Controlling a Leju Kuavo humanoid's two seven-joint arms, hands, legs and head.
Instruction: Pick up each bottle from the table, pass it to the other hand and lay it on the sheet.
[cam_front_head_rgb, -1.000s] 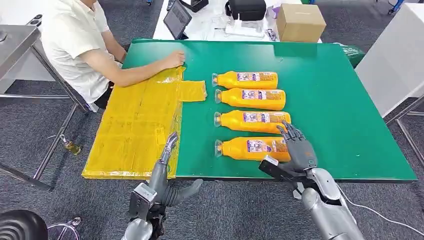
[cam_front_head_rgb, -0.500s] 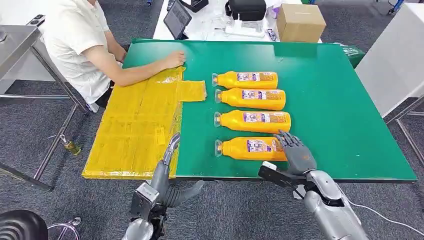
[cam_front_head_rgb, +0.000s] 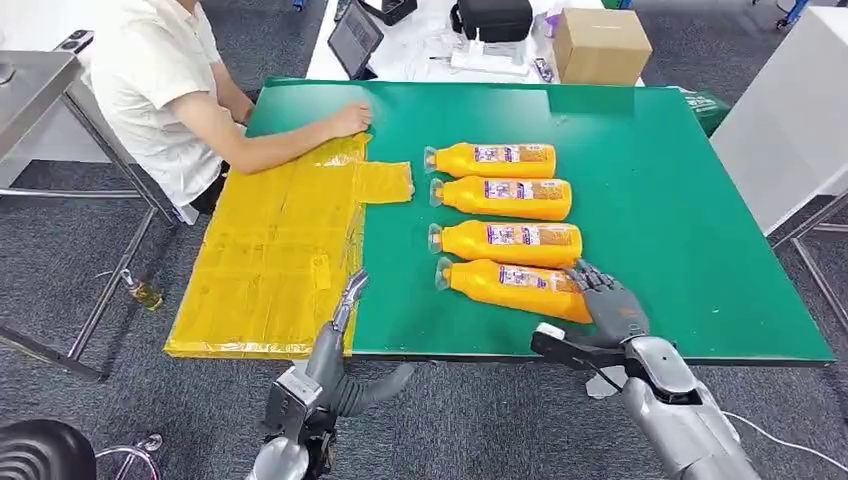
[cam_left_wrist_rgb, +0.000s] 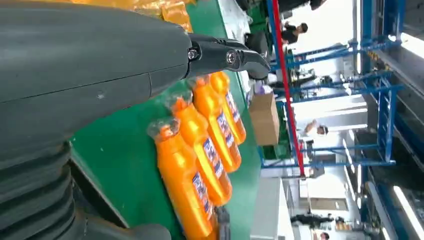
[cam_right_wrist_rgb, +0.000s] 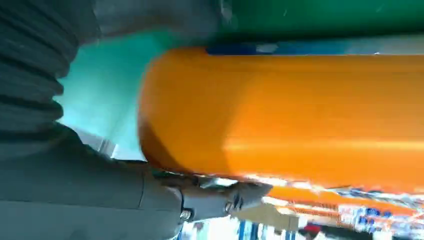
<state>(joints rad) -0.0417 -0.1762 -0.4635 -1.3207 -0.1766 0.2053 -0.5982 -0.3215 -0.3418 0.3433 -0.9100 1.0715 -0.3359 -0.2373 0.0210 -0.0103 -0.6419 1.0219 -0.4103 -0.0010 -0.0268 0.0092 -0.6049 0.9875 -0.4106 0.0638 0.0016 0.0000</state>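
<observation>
We have the right hand (cam_front_head_rgb: 612, 308) wrapped around the base of the nearest bottle (cam_front_head_rgb: 515, 288), low in the frame's middle on the green table (cam_front_head_rgb: 680, 230). Smooth, rounded plastic, full of orange drink: we judge it weighty and slippery, best gripped mid-body. The left hand (cam_front_head_rgb: 345, 300) hovers open beside the crinkled yellow sheet (cam_front_head_rgb: 270, 260)

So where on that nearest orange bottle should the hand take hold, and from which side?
Probably around the wide body at the base end, coming from the table's near right. The nearest bottle lies on its side, cap toward the yellow sheet and base toward the right hand, whose fingers already wrap that end. The next bottle lies close beside it, leaving the far side tight.
</observation>
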